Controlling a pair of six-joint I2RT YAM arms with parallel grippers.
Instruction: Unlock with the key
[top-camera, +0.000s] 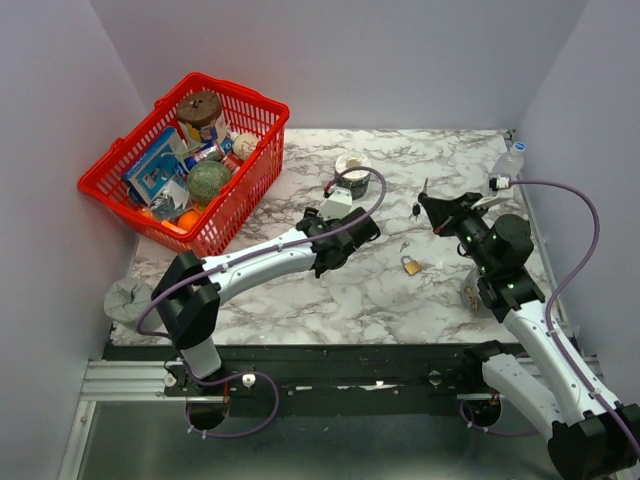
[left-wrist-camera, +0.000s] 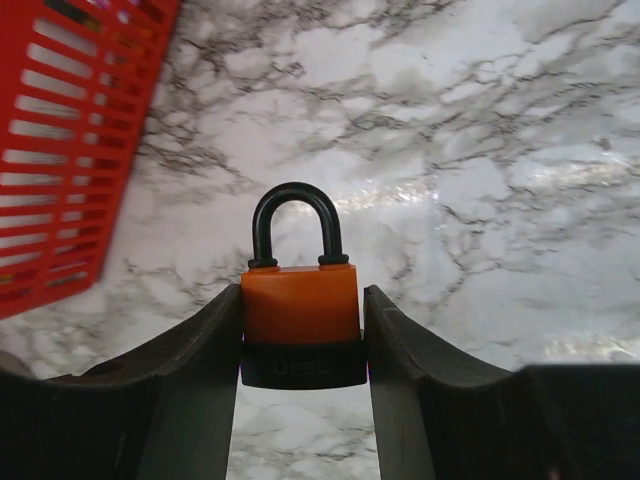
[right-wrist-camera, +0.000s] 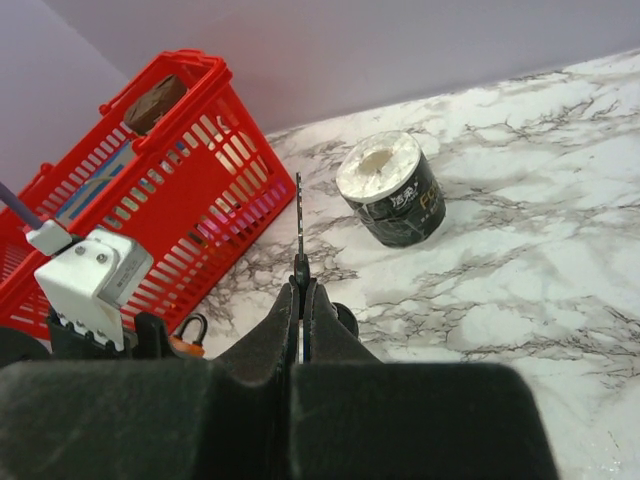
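Over toward two o'clock above the bench (top-camera: 345, 292), the right tool (right-wrist-camera: 300, 285) is pinched on the key (right-wrist-camera: 298, 215) at its head end, thin blade poking to twelve. It looks tiny, light, stiff and slippy, so hold the head. The left tool (left-wrist-camera: 305, 295) squeezes the orange-and-black padlock (left-wrist-camera: 301, 325).

Two padlocks: one orange-and-black padlock (left-wrist-camera: 300, 310) and one small brass padlock (top-camera: 411, 265). Two keys (right-wrist-camera: 299, 215), one seen edge-on. One red basket (top-camera: 250, 175); the goods heaped in it are too crowded to count. One white paper roll in a black wrapper (right-wrist-camera: 392, 190). One clear bottle (top-camera: 510, 158). One grey round thing (top-camera: 125, 297) at the left edge of the surface (top-camera: 330, 290). Two arms, the left arm (top-camera: 260, 258) and the right arm (top-camera: 540, 330). Two claws, the left claw (left-wrist-camera: 303, 300) and the right claw (right-wrist-camera: 301, 295)
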